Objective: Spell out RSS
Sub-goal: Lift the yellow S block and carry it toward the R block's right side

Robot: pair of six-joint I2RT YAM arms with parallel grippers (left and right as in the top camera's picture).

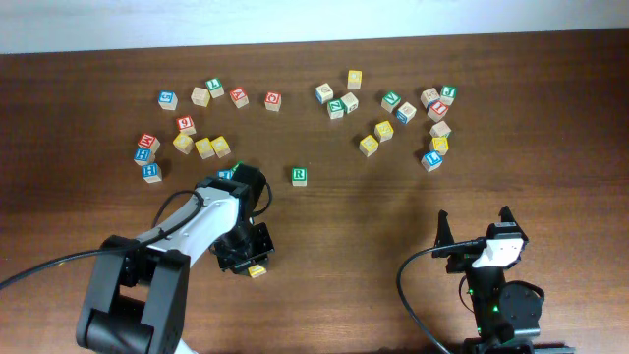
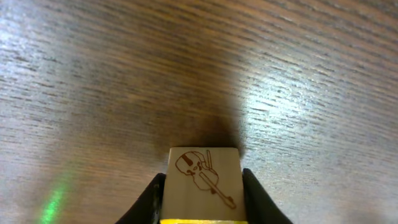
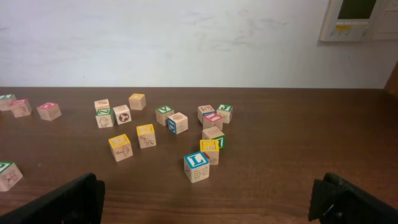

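The pale cube with the green R (image 1: 299, 175) sits alone on the table's middle; it also shows at the left edge of the right wrist view (image 3: 7, 174). My left gripper (image 1: 253, 264) is shut on a yellow-faced cube (image 1: 257, 270), front left of the R. In the left wrist view that cube (image 2: 203, 183) shows a violin drawing between the fingers (image 2: 202, 199), low over the wood. Other yellow-faced cubes (image 1: 370, 145) lie in the right cluster. My right gripper (image 1: 475, 234) is open and empty at the front right, its fingers (image 3: 208, 199) wide apart.
A left cluster of cubes (image 1: 204, 147) lies behind my left arm. A right cluster (image 1: 432, 128) lies at the back right, with a blue L cube (image 3: 196, 166) nearest my right gripper. The pale wall runs behind the table's far edge.
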